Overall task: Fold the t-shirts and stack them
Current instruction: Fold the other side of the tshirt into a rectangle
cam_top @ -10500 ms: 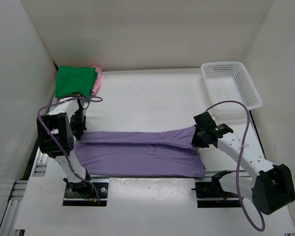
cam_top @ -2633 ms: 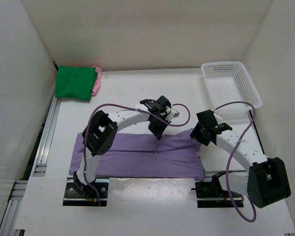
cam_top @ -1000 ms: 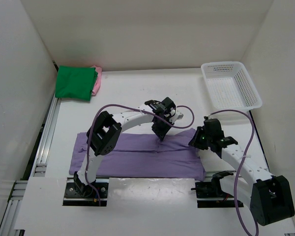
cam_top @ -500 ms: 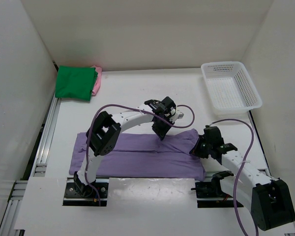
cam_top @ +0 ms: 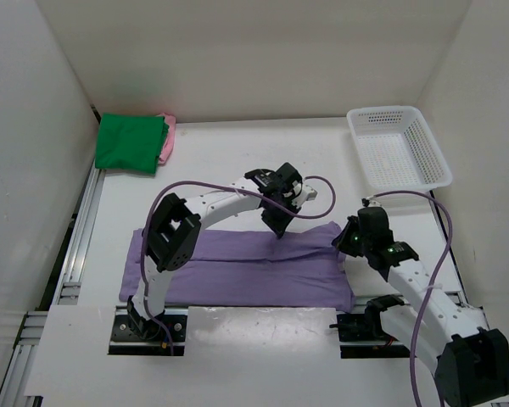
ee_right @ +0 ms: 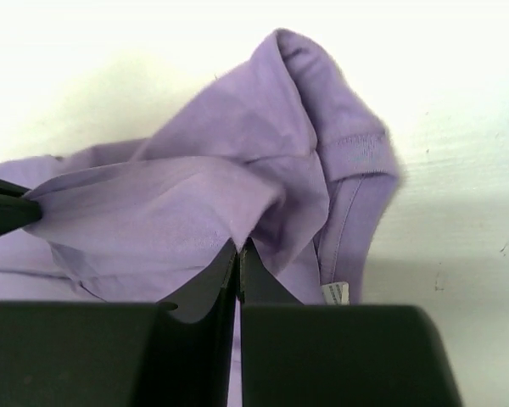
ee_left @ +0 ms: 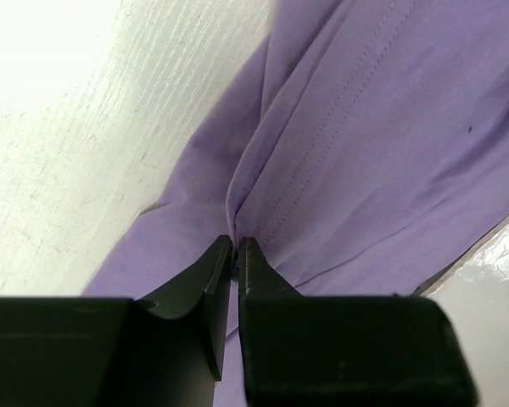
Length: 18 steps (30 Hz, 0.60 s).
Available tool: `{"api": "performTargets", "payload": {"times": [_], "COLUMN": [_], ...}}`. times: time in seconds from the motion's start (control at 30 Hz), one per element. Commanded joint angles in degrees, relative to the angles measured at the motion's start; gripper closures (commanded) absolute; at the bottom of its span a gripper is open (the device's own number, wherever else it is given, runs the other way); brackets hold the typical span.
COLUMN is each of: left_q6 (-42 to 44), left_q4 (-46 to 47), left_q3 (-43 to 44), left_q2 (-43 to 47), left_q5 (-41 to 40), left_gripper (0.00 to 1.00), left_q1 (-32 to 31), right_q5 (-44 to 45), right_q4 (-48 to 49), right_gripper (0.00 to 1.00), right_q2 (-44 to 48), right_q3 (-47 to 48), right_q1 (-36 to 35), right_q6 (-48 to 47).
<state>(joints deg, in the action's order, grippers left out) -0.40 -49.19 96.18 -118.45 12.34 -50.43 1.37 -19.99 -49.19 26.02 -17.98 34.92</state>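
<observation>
The light purple t-shirt [cam_top: 229,264] lies folded into a long strip across the near part of the table. My left gripper [cam_top: 276,227] reaches over its far edge near the middle and is shut on a ridge of the purple cloth [ee_left: 339,153]. My right gripper [cam_top: 346,246] is at the strip's right end, shut on a lifted fold of the same shirt [ee_right: 220,178]. The bright green t-shirt [cam_top: 131,142] lies folded at the far left on the pink one [cam_top: 167,140], of which only an edge shows. The tan shirt is out of view.
A white mesh basket [cam_top: 398,157] stands at the far right. White walls close in the table on three sides. A metal rail [cam_top: 76,246] runs along the left edge. Purple cables loop from both arms.
My right gripper has stayed at the strip's right end and is shut on the cloth there, holding it slightly lifted. My left gripper has moved right to near the middle of the far edge, pinching the cloth.
</observation>
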Motion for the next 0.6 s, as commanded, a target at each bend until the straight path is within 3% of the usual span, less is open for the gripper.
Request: {"api": "performTargets", "payload": {"times": [0.0, 0.27, 0.4, 0.53, 0.57], "left_q6": [0.4, 0.4, 0.4, 0.4, 0.4], "left_q4": [0.7, 1.8, 1.8, 1.8, 1.8], "left_q3": [-0.6, -2.2, -2.8, -2.2, -2.2], "left_q2": [5.7, 3.8, 2.0, 0.9, 0.9], "left_q5": [-1.4, -3.1, -3.1, -4.6, -4.6], "left_gripper": [0.8, 0.78, 0.71, 0.66, 0.63], "left_q1": [-0.2, -0.2, -0.2, -0.2, -0.2], "right_q5": [3.2, 3.2, 2.4, 9.1, 9.1], "right_q4": [2.0, 4.3, 2.7, -2.8, -3.4], "right_gripper": [1.0, 1.0, 0.79, 0.48, 0.48], "right_q2": [1.6, -2.4, -7.0, -7.8, -7.8], "right_q3": [0.1, -3.4, -1.3, 1.6, 2.6], "right_q1": [0.8, 0.8, 0.8, 1.4, 1.4], "right_q6": [-0.7, 0.3, 0.3, 2.3, 2.3]}}
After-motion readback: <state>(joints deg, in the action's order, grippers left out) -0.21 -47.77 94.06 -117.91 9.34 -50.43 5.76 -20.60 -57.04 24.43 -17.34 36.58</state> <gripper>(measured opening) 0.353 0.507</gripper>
